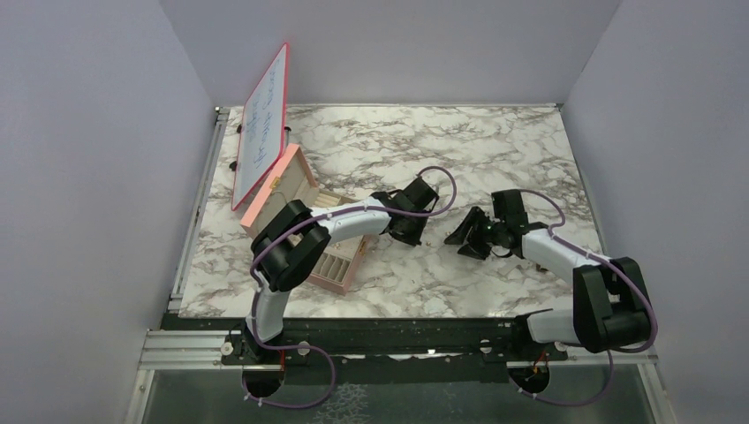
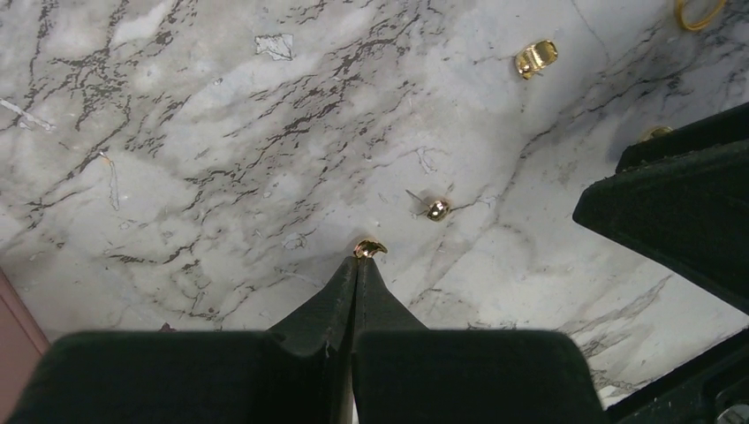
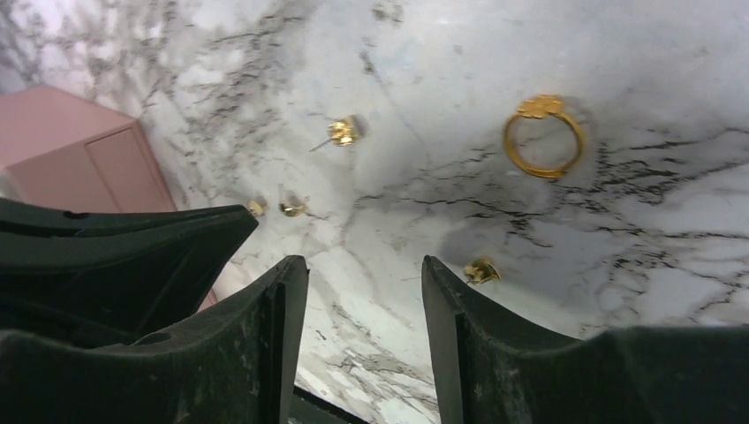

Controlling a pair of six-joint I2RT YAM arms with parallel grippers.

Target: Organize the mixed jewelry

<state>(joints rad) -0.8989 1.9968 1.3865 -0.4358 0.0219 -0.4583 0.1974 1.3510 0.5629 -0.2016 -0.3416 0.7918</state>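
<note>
The mixed jewelry lies on the marble table between my two grippers. My left gripper (image 2: 356, 261) is shut, with a tiny gold stud (image 2: 369, 249) pinched at its very tips, close to the table. A gold ball stud (image 2: 436, 210) lies just beyond it, and a gold clasp-like piece (image 2: 536, 58) farther off. My right gripper (image 3: 364, 265) is open and empty above bare marble. A small gold piece (image 3: 481, 270) lies just outside its right finger. A gold ring (image 3: 542, 137), a stud (image 3: 343, 131) and two tiny gold bits (image 3: 292, 208) lie ahead of it.
The pink jewelry box (image 1: 283, 181) stands open at the left, its compartment tray (image 1: 340, 265) under my left arm. A red-framed whiteboard (image 1: 262, 124) leans behind it. In the top view both grippers (image 1: 413, 231) (image 1: 466, 237) are close together at the table's middle.
</note>
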